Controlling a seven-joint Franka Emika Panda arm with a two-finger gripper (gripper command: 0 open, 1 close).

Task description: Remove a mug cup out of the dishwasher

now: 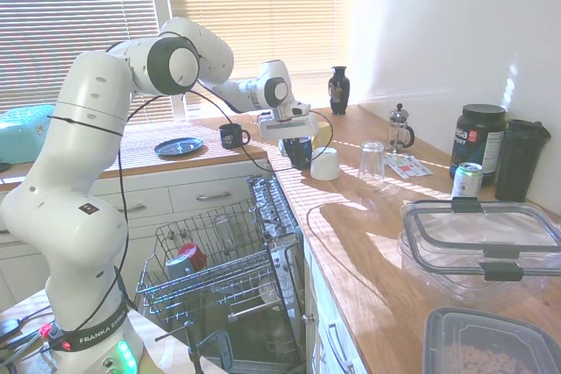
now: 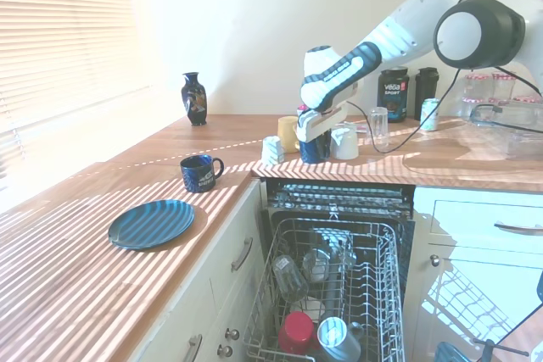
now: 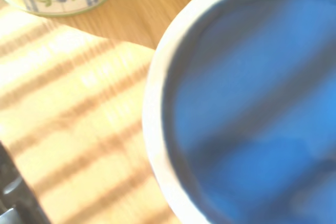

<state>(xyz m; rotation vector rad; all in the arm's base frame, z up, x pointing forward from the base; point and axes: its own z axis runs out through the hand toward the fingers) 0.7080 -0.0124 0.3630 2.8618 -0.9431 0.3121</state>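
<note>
The mug [image 2: 314, 149] has the pincer [image 2: 313, 135] at its rim, though whether the jaws are open or closed cannot be told, at the tabletop [image 2: 212, 137] edge just above the open dishwasher [image 2: 335, 294]. It is hemmed in by a yellow mug [image 2: 288, 133] behind, a white cup [image 2: 344, 142] and a small upturned cup [image 2: 271, 150] beside it.

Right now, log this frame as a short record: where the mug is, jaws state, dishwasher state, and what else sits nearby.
mug cup: out of the rack, at the worktop above the dishwasher, right under the gripper; blue inside shows in wrist view
gripper: at the mug's rim; jaws state cannot be told
dishwasher: open, rack pulled out, red mug and glasses inside
nearby: yellow mug, white cup, printed navy mug, blue plate
</note>
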